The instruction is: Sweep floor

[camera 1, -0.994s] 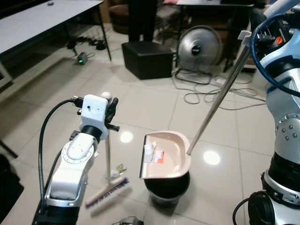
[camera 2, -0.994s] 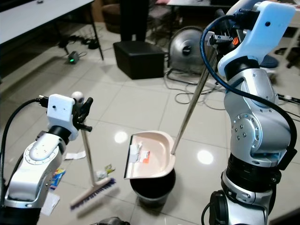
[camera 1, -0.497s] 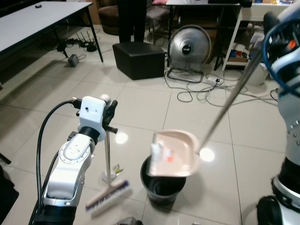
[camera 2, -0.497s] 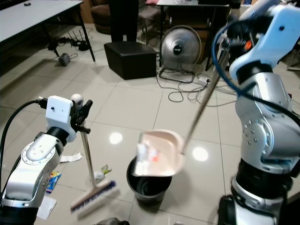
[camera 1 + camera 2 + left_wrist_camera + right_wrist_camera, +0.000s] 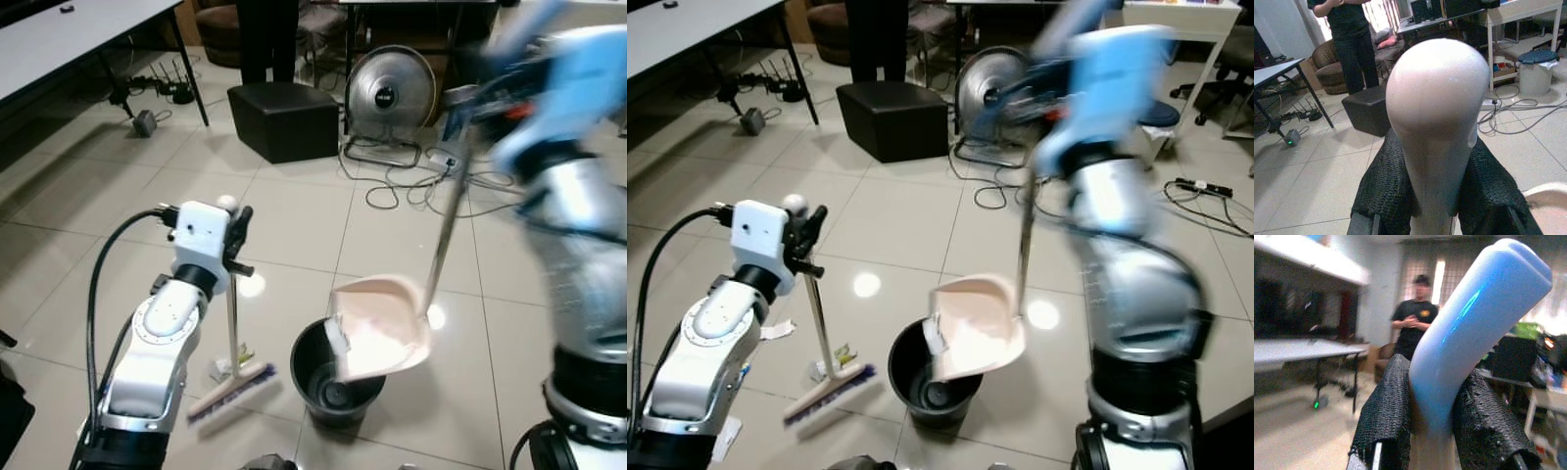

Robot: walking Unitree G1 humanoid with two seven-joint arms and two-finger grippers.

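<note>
Right hand (image 5: 1435, 431): black fingers (image 5: 1386, 416) clamped on the blue curved plastic grip (image 5: 1474, 328) at the top of the dustpan's thin metal pole (image 5: 446, 230). Holding at the top lets the arm swing the pan from a distance. The arm is blurred in the head views.

Dustpan, beige plastic (image 5: 382, 328): hangs at the pole's lower end, tipped steeply over the mouth of the round black bin (image 5: 328, 387). A white scrap (image 5: 339, 338) sits at its lower edge; the tilt appears meant to slide the sweepings into the bin.

Left hand (image 5: 1435, 196): black fingers (image 5: 1388, 186) closed around the white rounded knob (image 5: 1437, 88) topping the upright broom handle (image 5: 233, 323). It appears parked upright, out of the pan's way.

Broom head, pale with dark bristles (image 5: 230, 392): on the tiled floor (image 5: 294, 215), just beside the bin. Small litter (image 5: 227, 366) lies next to it, so sweeping is judged unfinished.
</note>
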